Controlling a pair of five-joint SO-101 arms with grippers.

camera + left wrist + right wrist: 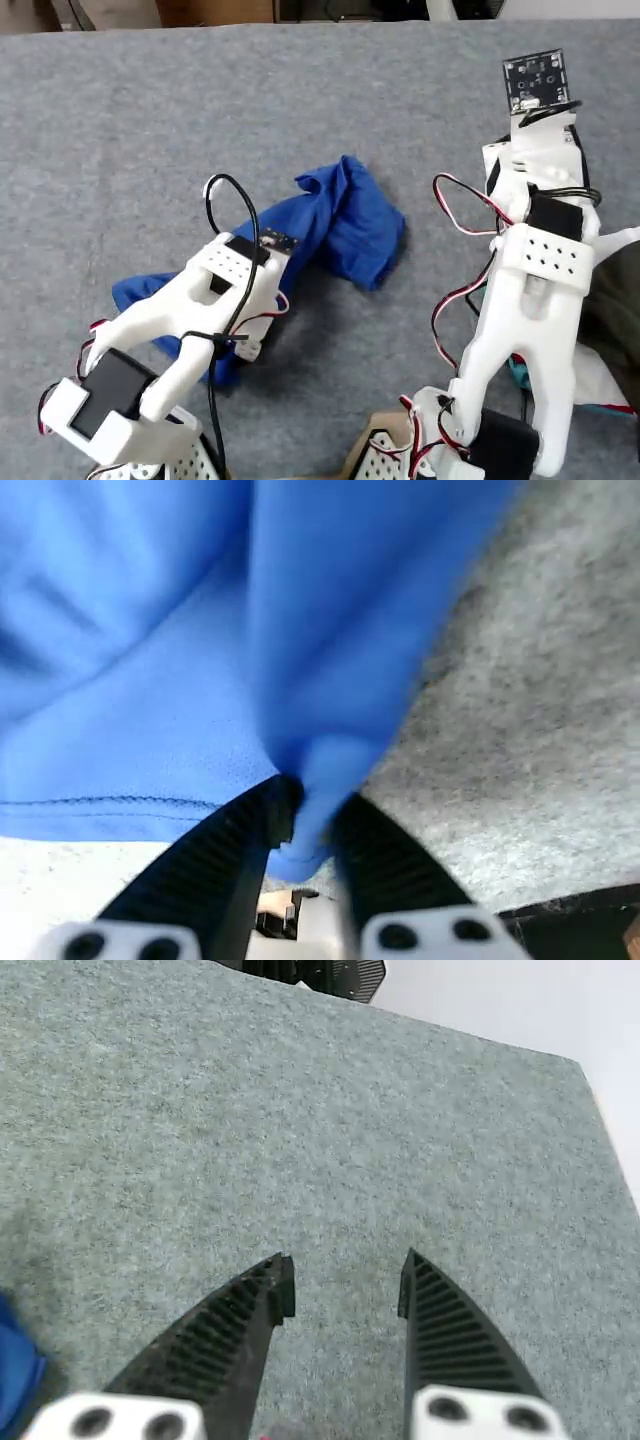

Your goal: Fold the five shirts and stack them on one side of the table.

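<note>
High view: blue shirt (345,225) crumpled at the middle of my grey worktop (150,110).
My left claw (312,815) pinches a fold of its near-left part; my right claw (343,1285), at the right, hangs spread over the worktop.

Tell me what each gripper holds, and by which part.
The left gripper pinches a bunched fold of the blue shirt. The right gripper is open and holds nothing.
</note>
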